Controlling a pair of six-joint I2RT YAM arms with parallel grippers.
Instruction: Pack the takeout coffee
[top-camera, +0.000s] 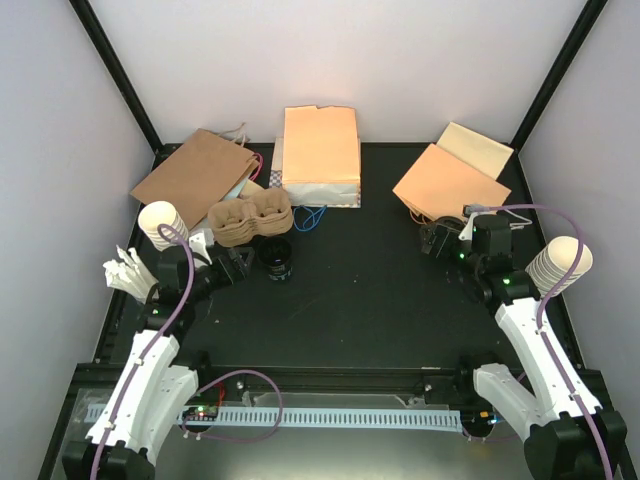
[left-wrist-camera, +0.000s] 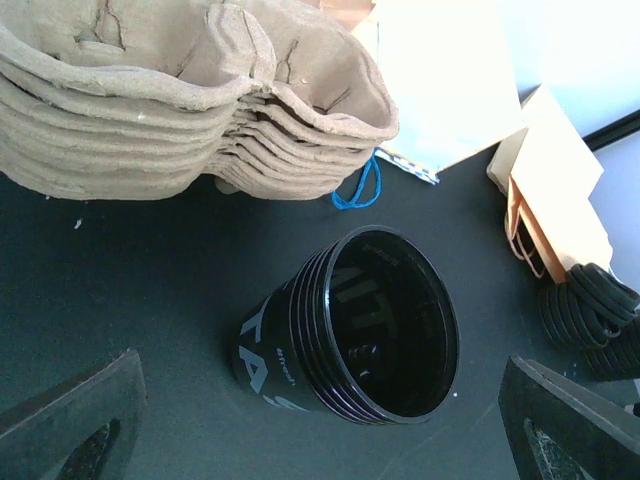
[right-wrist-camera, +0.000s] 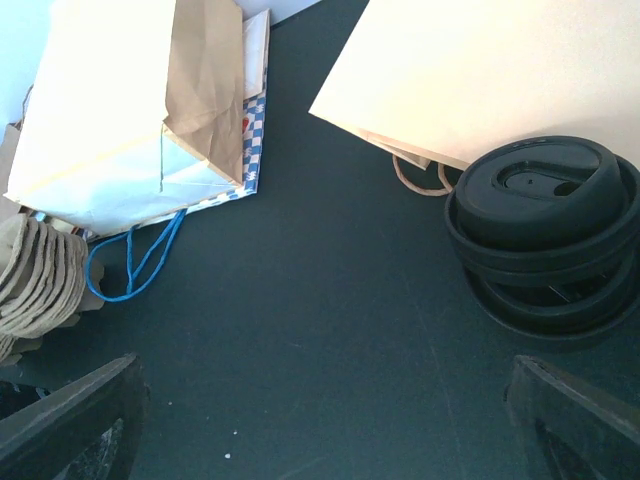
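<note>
While both tools stand parted and hold nothing, I log this step as the approach to a first pick.

Left tool (left-wrist-camera: 320, 410): fingers wide apart. The nested black cups (left-wrist-camera: 350, 330), unlidded, sit on the tabletop (left-wrist-camera: 120, 270) just ahead, in line with the gap and untouched.

Right tool (right-wrist-camera: 325, 410): fingers wide apart. The stack of black lids (right-wrist-camera: 545, 235) is ahead to its right, apart from it.

Beyond: pulp carriers (left-wrist-camera: 190, 100), paper bags (right-wrist-camera: 110, 120).

Next, I judge: lower the left tool and close on the pulp carriers.
</note>
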